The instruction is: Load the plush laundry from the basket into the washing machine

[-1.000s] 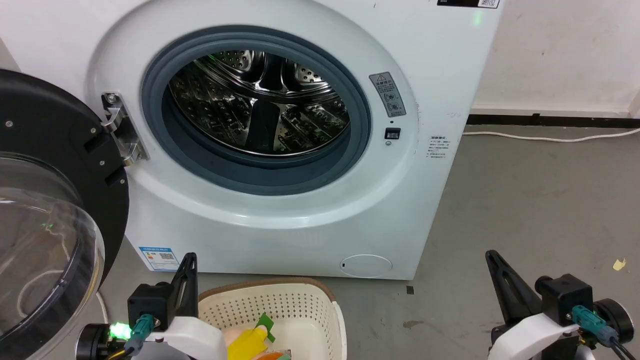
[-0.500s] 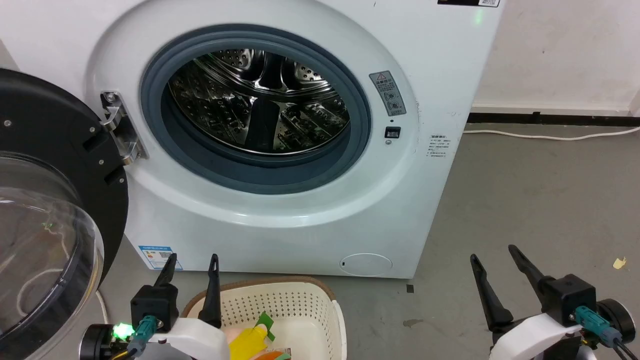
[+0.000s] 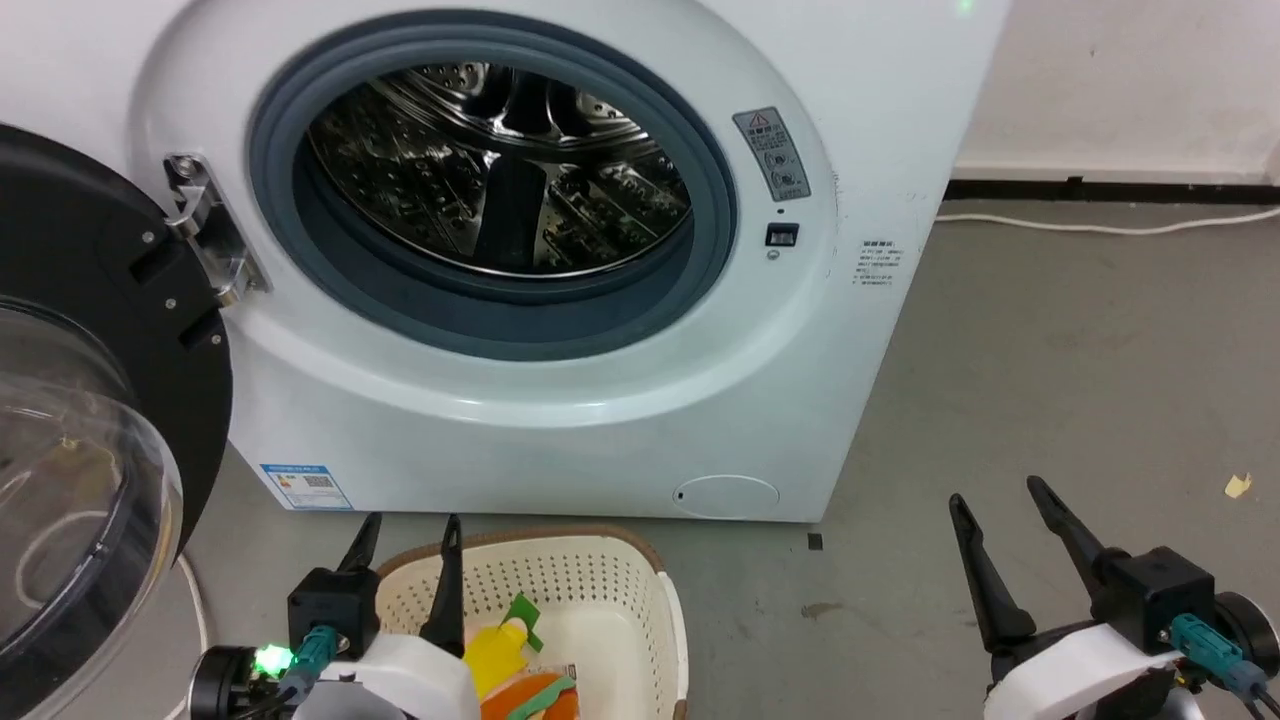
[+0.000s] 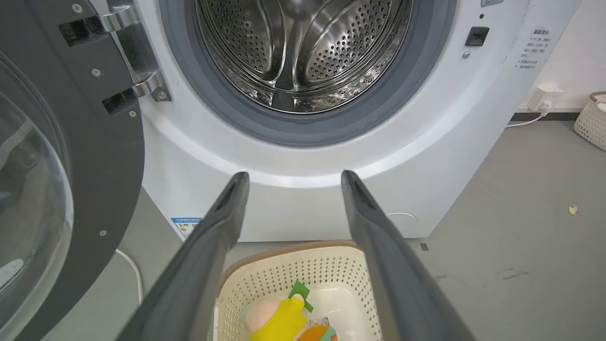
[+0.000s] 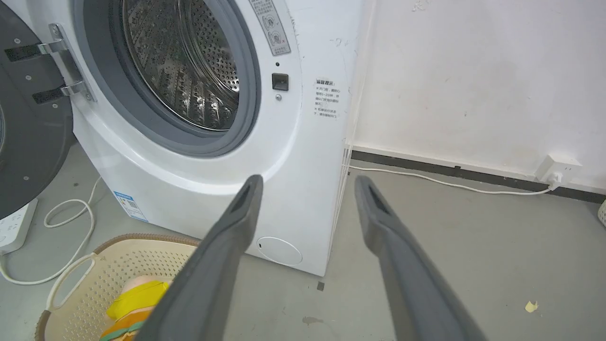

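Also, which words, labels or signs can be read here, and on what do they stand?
No text reads clearly.
Grey warning sticker on the washing machine: red triangle, pictograms; words too small.
Black print block on its front: blurred.
Blue label, lower front: unreadable.
Label inside the basket: too small.

White cable (image 3: 1100, 228), yellow scrap (image 3: 1238, 486), grey floor (image 3: 1050, 400)

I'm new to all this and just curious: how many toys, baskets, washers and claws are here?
Soft toys: 2 (yellow toy, orange toy)
Baskets: 2 (near basket, far basket by the wall)
Washers: 1 (washing machine)
Claws: 2 (left claw, right claw, both open)
Total: 7
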Available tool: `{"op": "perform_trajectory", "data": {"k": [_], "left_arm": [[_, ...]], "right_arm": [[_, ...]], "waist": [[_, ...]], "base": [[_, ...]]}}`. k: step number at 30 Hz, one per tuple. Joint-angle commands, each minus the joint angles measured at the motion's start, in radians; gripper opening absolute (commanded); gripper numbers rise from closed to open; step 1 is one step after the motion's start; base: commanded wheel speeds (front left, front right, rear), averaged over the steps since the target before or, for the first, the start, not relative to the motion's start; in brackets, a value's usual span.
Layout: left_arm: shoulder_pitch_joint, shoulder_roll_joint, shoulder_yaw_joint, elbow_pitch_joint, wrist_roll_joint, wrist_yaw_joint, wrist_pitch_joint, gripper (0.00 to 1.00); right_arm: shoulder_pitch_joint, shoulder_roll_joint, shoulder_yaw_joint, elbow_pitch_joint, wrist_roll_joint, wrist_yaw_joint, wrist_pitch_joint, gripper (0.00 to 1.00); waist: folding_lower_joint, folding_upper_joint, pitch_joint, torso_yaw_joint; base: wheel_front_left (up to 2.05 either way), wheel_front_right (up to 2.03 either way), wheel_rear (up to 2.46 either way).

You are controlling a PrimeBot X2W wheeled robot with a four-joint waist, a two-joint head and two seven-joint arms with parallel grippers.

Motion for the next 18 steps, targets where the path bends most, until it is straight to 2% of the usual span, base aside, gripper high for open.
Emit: {"op": "perform_trajectory", "data": {"k": [1, 18], "left_arm": [[-0.018, 0.004, -0.007, 0.012, -0.008, -0.001, -0.009, 1.0], [-0.125, 0.041, -0.036, 0.214, -0.052, -0.024, 0.018, 1.0]], "right_arm": [[-0.005, 0.0, -0.002, -0.009, 0.009, 0.0, -0.008, 1.0], [-0.028, 0.0, 0.015, -0.034, 0.049, 0.0, -0.044, 1.0]], "waist": [[0.0, 0.0, 0.011, -0.003], [0.0, 0.0, 0.145, -0.045]], "base": [[0.0, 0.0, 0.0], [0.0, 0.0, 0.0]]}}
